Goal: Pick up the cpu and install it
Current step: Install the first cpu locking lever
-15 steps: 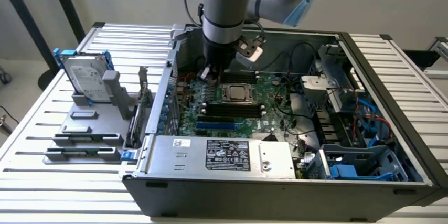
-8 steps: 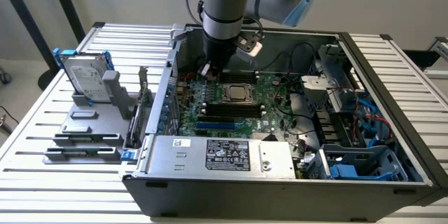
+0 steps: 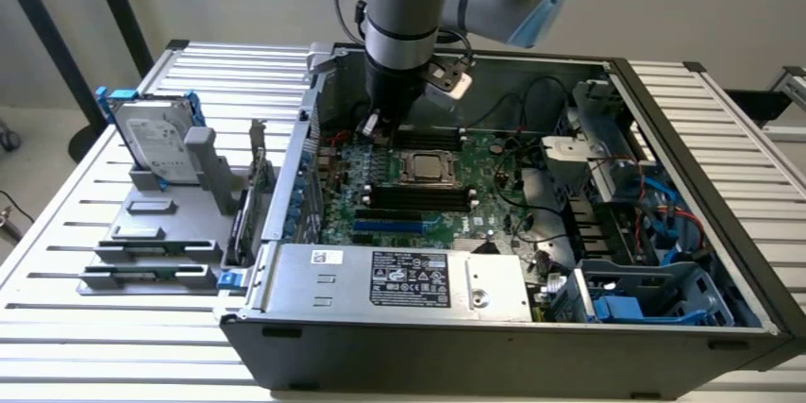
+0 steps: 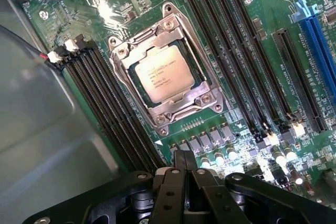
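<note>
CPU installation looks nearly finished, as far as you can judge from these two views. Let me go from the biggest things down to the small ones.

The worktop (image 3: 75, 233) of pale slats carries the open computer case (image 3: 705, 261), which lies on its side so that you look straight down on the green motherboard (image 3: 416, 176). Along the near edge of the case sits the grey power supply box (image 3: 391, 280) with its white label. Outside the case, toward the exterior view's left, the hard drive (image 3: 158, 143) with blue brackets stands upright in a grey holder, well apart from the work.

The arm (image 3: 410, 16) comes down into the case, and its lower part hangs over the board beside the socket (image 4: 165, 77). In the wrist view the fingers (image 4: 184, 169) are pressed together with nothing between them — they are closed and empty, and they hover above the board near the socket, not touching it as far as I can tell.

The cpu (image 4: 163, 80) lies flat inside the metal frame of the socket, its dull silver top facing up, between two groups of black memory slots (image 4: 113, 108). The frame seems to lie down over the edges of the chip.

So picking and placing appear done. Whether the frame is fully locked — you cannot see this clearly.
</note>
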`<state>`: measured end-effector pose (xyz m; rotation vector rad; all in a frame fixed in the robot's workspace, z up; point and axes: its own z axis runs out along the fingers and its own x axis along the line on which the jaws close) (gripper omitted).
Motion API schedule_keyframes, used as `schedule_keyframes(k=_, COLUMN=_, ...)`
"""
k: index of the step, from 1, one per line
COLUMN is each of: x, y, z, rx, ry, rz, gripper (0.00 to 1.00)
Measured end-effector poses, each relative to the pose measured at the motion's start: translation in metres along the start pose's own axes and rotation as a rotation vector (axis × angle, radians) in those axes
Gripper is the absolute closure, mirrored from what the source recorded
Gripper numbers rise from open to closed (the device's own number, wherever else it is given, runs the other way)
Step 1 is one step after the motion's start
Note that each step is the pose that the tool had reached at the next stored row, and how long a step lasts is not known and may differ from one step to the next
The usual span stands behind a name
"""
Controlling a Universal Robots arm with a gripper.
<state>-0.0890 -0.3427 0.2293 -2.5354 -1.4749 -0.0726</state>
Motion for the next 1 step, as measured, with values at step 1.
schedule_keyframes(k=1, x=0.0000, y=0.0000, z=0.0000, rx=0.0000, ry=-0.0001, rz=0.000, gripper=0.89)
